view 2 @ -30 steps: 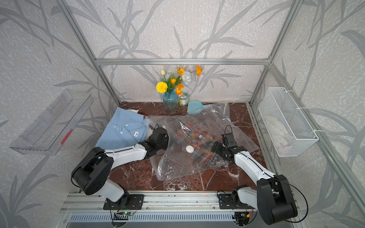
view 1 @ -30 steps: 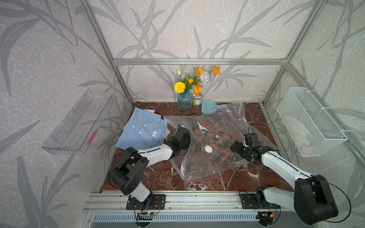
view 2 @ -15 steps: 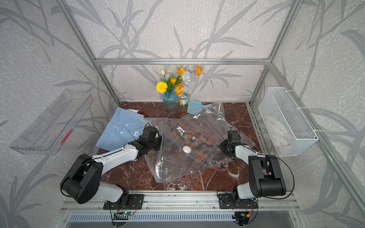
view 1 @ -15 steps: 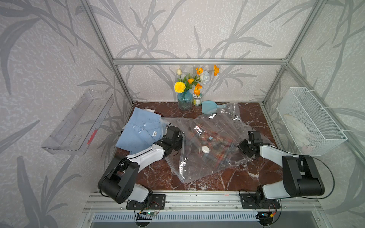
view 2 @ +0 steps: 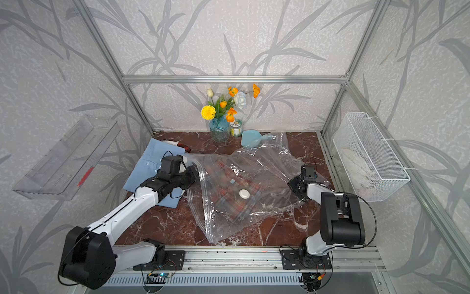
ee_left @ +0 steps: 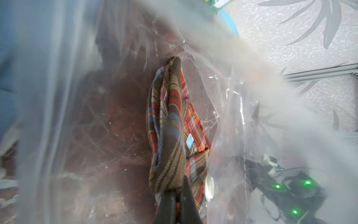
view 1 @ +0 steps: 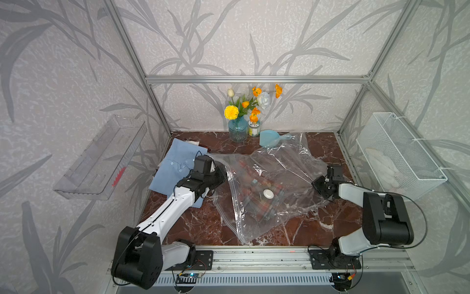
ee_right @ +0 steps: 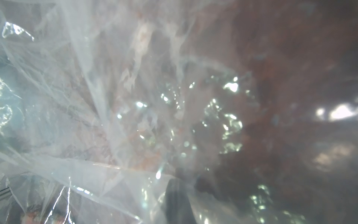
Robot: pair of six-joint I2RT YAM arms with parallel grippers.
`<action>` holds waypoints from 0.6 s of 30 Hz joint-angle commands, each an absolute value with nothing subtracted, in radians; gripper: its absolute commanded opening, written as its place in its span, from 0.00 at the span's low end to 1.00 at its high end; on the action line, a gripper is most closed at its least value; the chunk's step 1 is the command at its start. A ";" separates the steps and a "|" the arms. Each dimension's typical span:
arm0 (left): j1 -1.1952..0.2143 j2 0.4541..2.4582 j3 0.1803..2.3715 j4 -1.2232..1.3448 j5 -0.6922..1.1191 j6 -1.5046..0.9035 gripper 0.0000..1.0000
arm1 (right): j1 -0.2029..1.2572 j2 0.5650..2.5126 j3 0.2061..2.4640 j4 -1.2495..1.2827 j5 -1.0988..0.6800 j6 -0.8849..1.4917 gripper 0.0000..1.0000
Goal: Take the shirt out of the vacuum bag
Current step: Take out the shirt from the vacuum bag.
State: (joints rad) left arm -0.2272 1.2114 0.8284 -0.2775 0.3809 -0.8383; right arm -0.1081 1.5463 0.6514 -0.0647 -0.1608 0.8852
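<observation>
The clear crinkly vacuum bag (view 1: 282, 160) (view 2: 262, 160) lies across the middle of the marble table, its white valve cap (view 1: 268, 194) facing up. A folded plaid shirt (view 1: 256, 183) (view 2: 226, 182) shows through the plastic. My left gripper (view 1: 220, 173) (view 2: 194, 171) reaches into the bag's left end. In the left wrist view my left gripper (ee_left: 178, 189) is shut on a bunched fold of the shirt (ee_left: 170, 120). My right gripper (view 1: 317, 184) (view 2: 293, 184) is shut on the bag's right edge. In the right wrist view plastic (ee_right: 93, 100) covers one dark finger (ee_right: 176, 195).
A light blue shirt (view 1: 175, 168) lies flat at the left, under the left arm. At the back stand a flower vase (view 1: 237, 129), a small jar (view 1: 253, 128) and a blue scoop (view 1: 269, 138). A wire basket (view 1: 396, 155) hangs right, a clear shelf (view 1: 101, 157) left.
The left gripper has drawn back to the left with the plaid shirt. The right gripper moved out to the bag's right edge and shut, its arm now folded back.
</observation>
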 commanded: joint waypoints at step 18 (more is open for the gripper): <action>0.160 1.266 1.264 -0.836 0.399 -0.441 0.00 | -0.238 1.633 0.696 -0.201 -0.130 0.801 0.00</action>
State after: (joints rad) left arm 0.1257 1.2446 1.1828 -0.7712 0.4454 -0.5224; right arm -0.2165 1.5841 0.7021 -0.1070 -0.1944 0.8181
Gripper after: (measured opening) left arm 0.048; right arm 0.049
